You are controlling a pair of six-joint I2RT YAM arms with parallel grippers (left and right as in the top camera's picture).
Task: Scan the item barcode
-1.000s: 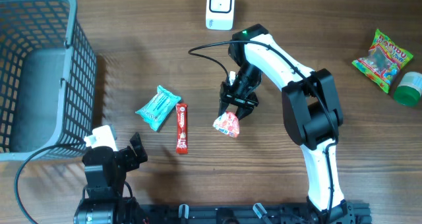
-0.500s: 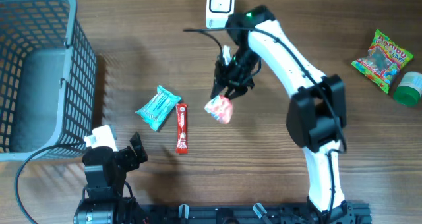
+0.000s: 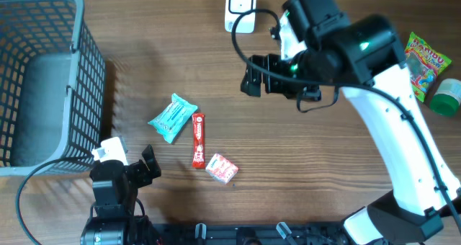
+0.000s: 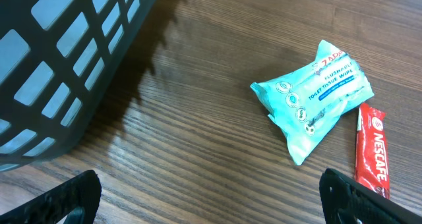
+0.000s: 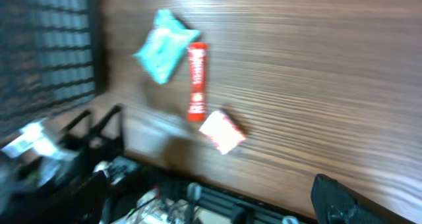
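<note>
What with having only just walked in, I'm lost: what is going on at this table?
The right gripper hangs open and empty above the table, near the white scanner. A small pink-and-white packet lies on it beside the red Nescafe stick, a teal wipes pack close by. The left gripper is open and idle near the basket. Nothing is being held at the scanner.

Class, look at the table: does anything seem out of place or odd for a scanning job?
Yes: the small red-and-white packet lies askew beside the Nescafe stick, far from the scanner, while the right gripper hangs open and empty.
</note>
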